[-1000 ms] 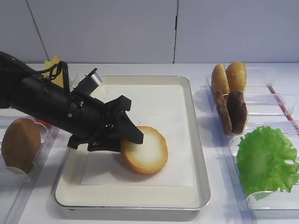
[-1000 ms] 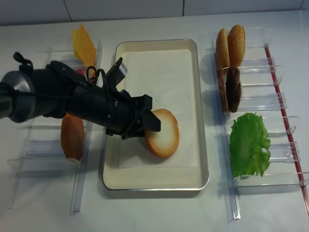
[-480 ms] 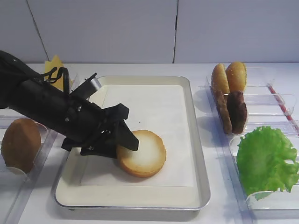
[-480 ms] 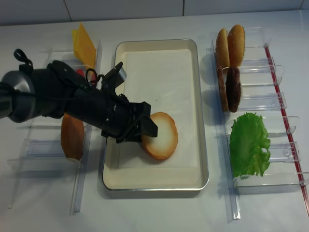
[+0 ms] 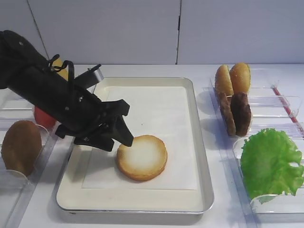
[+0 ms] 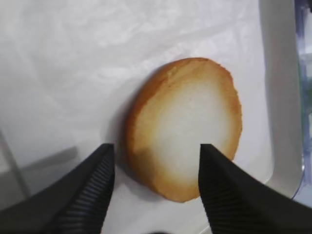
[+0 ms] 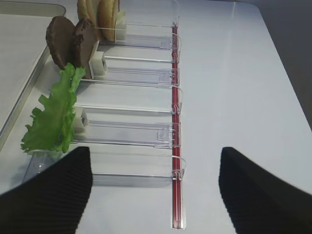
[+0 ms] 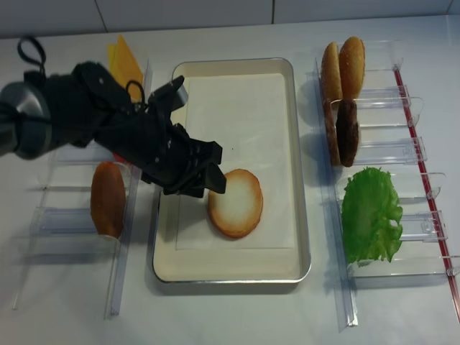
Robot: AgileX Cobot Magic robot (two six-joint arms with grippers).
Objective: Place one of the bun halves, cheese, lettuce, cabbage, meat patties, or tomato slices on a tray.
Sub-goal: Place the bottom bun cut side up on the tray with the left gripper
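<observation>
A bun half (image 5: 142, 157) (image 8: 236, 203) lies flat on the tray's white paper liner, pale cut face up, toasted rim around it. The silver tray (image 5: 203, 142) (image 8: 301, 180) sits mid-table. My left gripper (image 5: 122, 124) (image 8: 214, 169) hovers just up and left of the bun, open, holding nothing. In the left wrist view the bun (image 6: 187, 141) shows beyond the spread gripper (image 6: 156, 151), untouched by either finger. My right gripper (image 7: 153, 161) stands open over bare table beside the holders. Lettuce (image 5: 270, 161) and meat patties (image 5: 237, 113) stand in holders on the right.
Clear plastic holders flank the tray. On the left are a brown domed bun (image 5: 20, 147), a red tomato slice (image 5: 42, 116) and yellow cheese (image 8: 123, 65). Golden bun halves (image 8: 341, 65) stand at the back right. A red strip (image 7: 174, 97) runs along the right holders.
The left gripper opened, let go of the bun half, and drew back to the left. The bun settled from tilted to flat on the liner.
</observation>
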